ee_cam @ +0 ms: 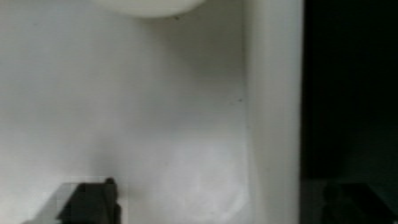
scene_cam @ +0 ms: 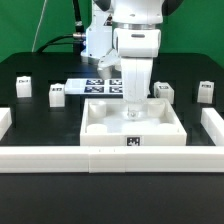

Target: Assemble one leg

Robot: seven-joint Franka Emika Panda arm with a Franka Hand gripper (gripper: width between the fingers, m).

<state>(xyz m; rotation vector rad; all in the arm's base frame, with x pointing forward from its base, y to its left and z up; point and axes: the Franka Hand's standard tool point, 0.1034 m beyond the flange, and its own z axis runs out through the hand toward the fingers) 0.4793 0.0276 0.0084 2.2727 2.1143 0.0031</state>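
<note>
Black tabletop (scene_cam: 40, 115): your gripper (scene_cam: 133, 113) hangs wide-open at the wall of the large white square tray (scene_cam: 100, 135). Sideways travel could snag it.

The exterior view looks slightly down across the table (scene_cam: 40, 120) toward the arm (scene_cam: 135, 45) at twelve o'clock; the wrist view looks past the fingers (ee_cam: 89, 200), close onto the tray (ee_cam: 160, 120) both share.
</note>
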